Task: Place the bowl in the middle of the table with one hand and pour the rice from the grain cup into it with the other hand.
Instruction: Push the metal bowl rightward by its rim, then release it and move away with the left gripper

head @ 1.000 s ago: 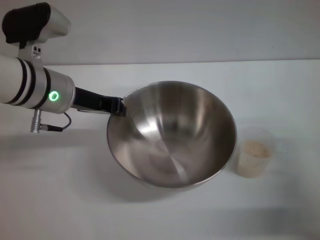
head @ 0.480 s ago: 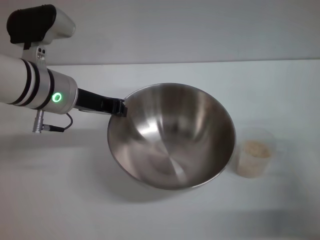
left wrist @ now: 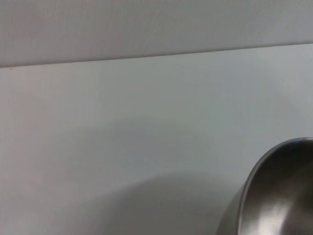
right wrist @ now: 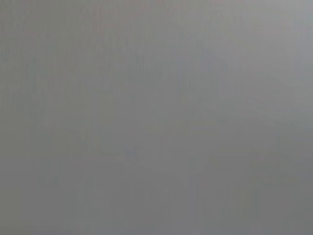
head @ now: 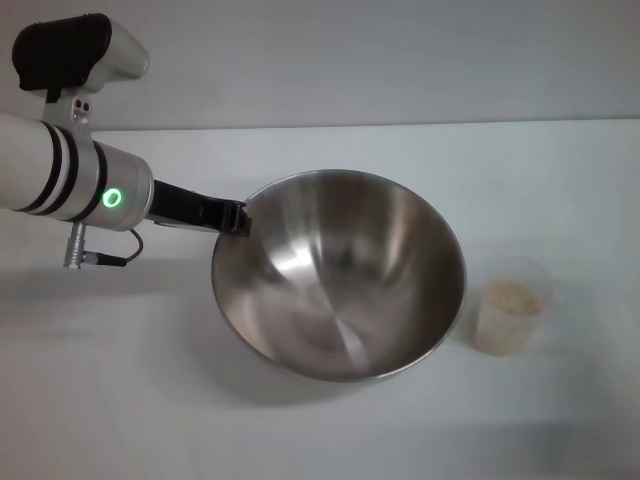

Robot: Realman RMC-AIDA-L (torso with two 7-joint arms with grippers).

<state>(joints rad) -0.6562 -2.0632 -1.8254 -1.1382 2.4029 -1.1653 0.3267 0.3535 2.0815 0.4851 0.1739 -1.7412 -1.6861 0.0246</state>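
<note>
The steel bowl (head: pixel 340 275) is in the middle of the white table (head: pixel 120 400), tilted with its left rim raised. My left gripper (head: pixel 238 217) is shut on the bowl's left rim, its arm reaching in from the left. The bowl is empty inside. Part of the bowl (left wrist: pixel 279 196) shows in the left wrist view. The clear grain cup (head: pixel 510 305) stands upright just right of the bowl, with beige rice (head: pixel 512 298) in it. My right gripper is out of view; its wrist view shows only a plain grey surface.
The table's far edge (head: pixel 400 125) runs across the back, with a pale wall behind. A cable (head: pixel 110 255) hangs under my left wrist.
The bowl and my left gripper have shifted slightly to the left and down; the bowl sits a little lower. The cup has not moved.
</note>
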